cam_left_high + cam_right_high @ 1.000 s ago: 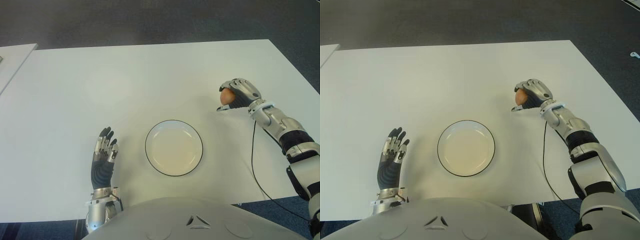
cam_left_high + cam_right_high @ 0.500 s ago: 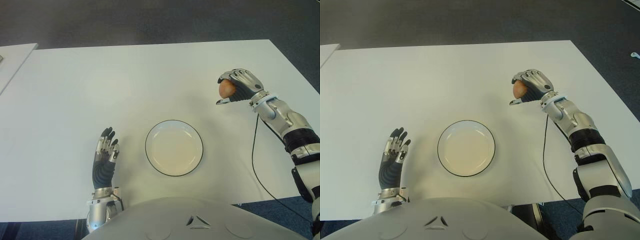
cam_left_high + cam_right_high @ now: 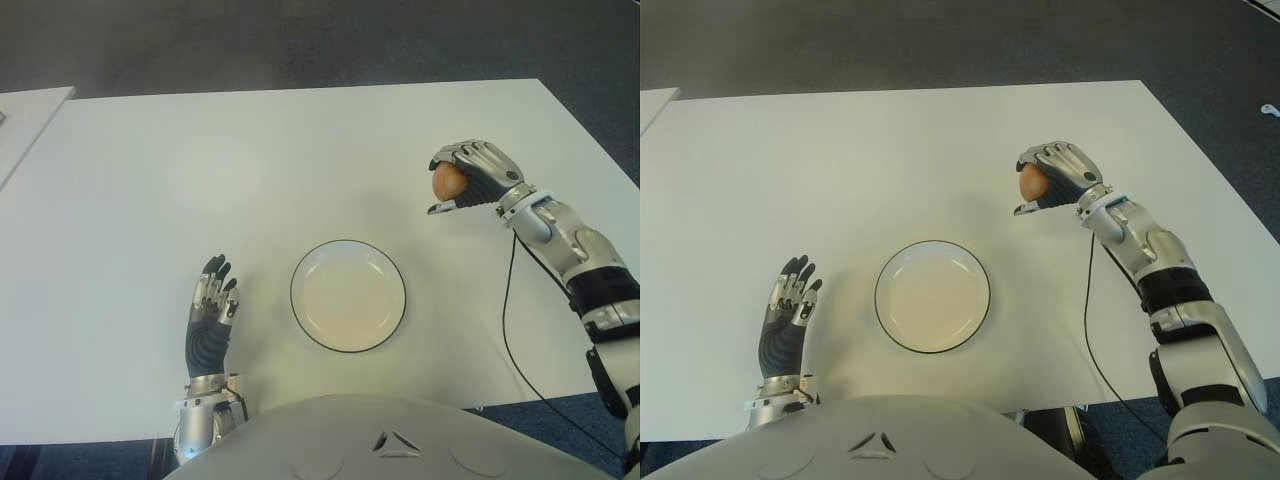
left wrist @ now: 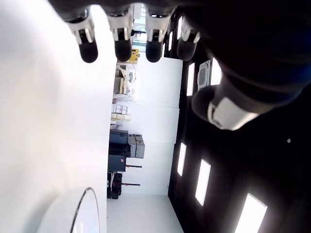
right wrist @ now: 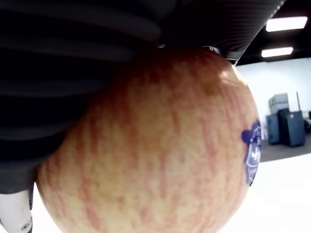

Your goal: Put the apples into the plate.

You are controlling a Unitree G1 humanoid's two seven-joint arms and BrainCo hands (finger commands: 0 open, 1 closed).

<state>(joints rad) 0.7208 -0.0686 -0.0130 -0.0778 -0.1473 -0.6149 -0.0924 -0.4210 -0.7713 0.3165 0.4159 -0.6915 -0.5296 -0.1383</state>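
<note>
My right hand (image 3: pixel 468 180) is shut on a red-and-yellow apple (image 3: pixel 446 181), held above the table to the right of and beyond the plate. Up close in the right wrist view the apple (image 5: pixel 160 145) fills the picture, a small blue sticker on its side and dark fingers curled over it. The white plate (image 3: pixel 348 295) with a dark rim sits at the table's near middle and has nothing in it. My left hand (image 3: pixel 208 318) shows to the left of the plate, fingers spread and holding nothing.
The white table (image 3: pixel 200 160) stretches wide around the plate. A black cable (image 3: pixel 508 330) runs down from my right forearm across the table's near right edge. A second white surface (image 3: pixel 25 120) shows at the far left. Dark floor lies beyond the far edge.
My right hand has lifted the apple off the table and carried it slightly left, toward the plate. The left hand has stayed where it was.
</note>
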